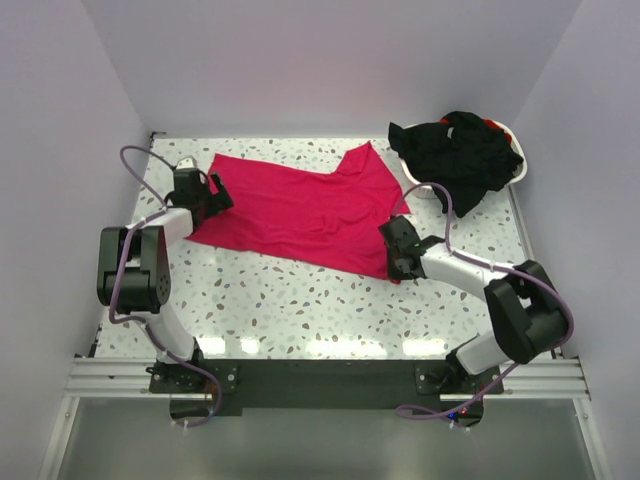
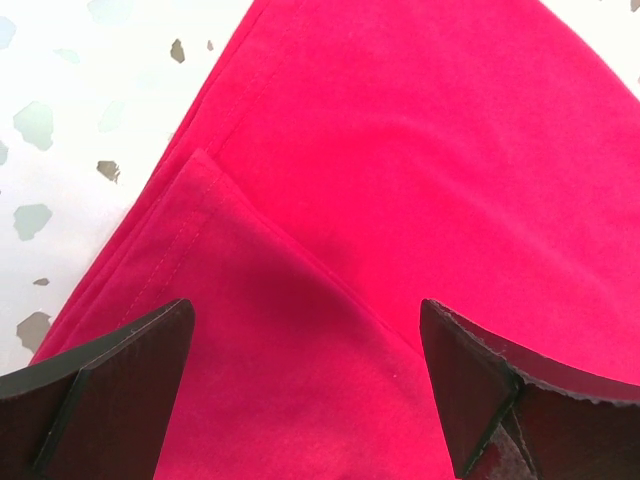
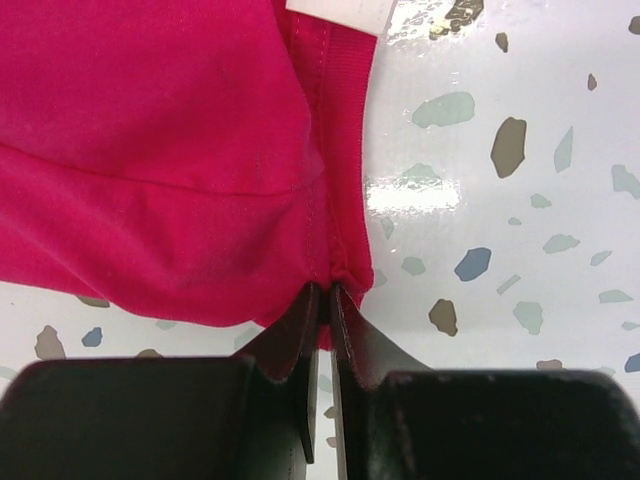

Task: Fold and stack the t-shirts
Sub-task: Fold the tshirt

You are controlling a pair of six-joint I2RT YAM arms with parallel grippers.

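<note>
A pinkish-red t-shirt (image 1: 300, 210) lies spread across the speckled table, roughly flat. Its white neck label (image 3: 340, 14) shows in the right wrist view. My right gripper (image 3: 327, 290) is shut on the shirt's ribbed collar edge (image 3: 345, 150) at the shirt's near-right corner (image 1: 396, 262), and the cloth bunches where the jaws pinch it. At the shirt's left end, my left gripper (image 2: 305, 320) stands wide open just over a folded-over hem flap (image 2: 250, 300), with red cloth below the gap. Black t-shirts (image 1: 460, 150) lie heaped at the back right.
A white plastic basket (image 1: 517, 170) at the back right corner holds the black heap, which spills over its near rim. Side walls close in the table on the left and right. The arm bases sit on the black rail (image 1: 320, 375) at the near edge.
</note>
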